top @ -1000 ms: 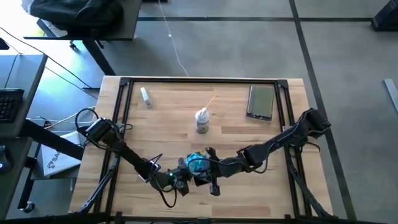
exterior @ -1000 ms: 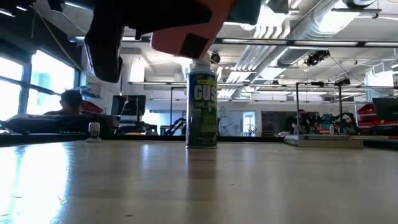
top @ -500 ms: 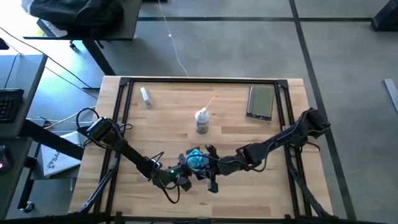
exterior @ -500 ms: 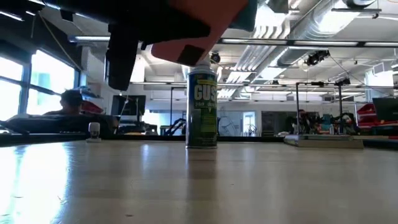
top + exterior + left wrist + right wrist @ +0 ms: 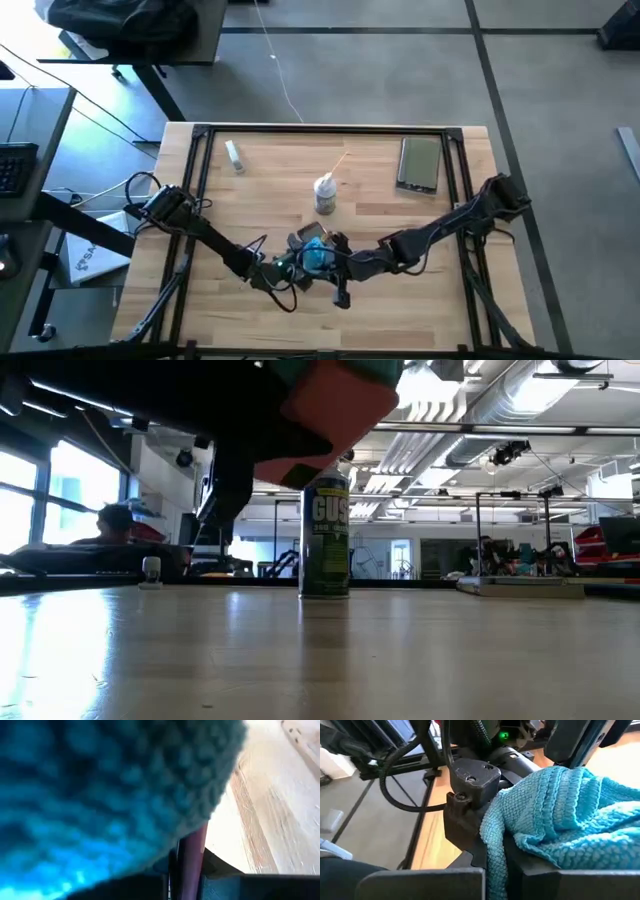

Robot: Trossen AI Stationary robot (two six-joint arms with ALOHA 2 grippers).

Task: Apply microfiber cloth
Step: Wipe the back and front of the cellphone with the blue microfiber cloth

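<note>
My two claws meet near the front middle of the desk (image 5: 380,210), with the cloth (image 5: 318,257) bunched between them. My right claw (image 5: 322,262) pinches the cloth: in its wrist view the turquoise folds (image 5: 560,815) drape over my dark fingers (image 5: 540,870). My left claw (image 5: 298,250) sits right against the cloth from the other side; its wrist view is almost filled by blue weave (image 5: 100,790), and I cannot tell whether those fingers are spread or pressed together. From desk height, the cloth and claws hang above the wood rather than resting on it. Just behind them stands a can (image 5: 325,195), upright. A flat, green-topped box lies at the far right, and a small bottle (image 5: 234,154) at the far left, both well apart from me.
</note>
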